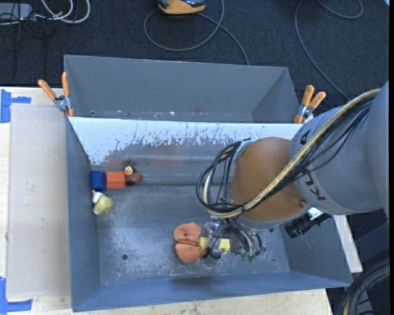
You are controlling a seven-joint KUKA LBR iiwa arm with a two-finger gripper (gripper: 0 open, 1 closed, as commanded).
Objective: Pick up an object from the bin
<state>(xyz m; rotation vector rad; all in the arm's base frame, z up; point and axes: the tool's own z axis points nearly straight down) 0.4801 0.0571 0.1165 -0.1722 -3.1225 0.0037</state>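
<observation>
Gripper [218, 244] sits low near the bin's [151, 215] front wall, touching or just beside the right side of an orange lumpy toy [186, 243]. Can't tell if the claw is open or closed. Best to centre over the toy and stay clear of the wall.

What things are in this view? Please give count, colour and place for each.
bin: one, grey, centre.
blue block: one, blue, left, near back wall.
orange block: one, orange-red, right beside blue block.
small piece: one, yellow-brown, right of orange block.
pale lump: one, yellowish, in front of blue block.
rounded toy: one, salmon-orange, front middle.
gripper: one, metal, just right of rounded toy.
arm: one, grey, orange cover, from right.
</observation>
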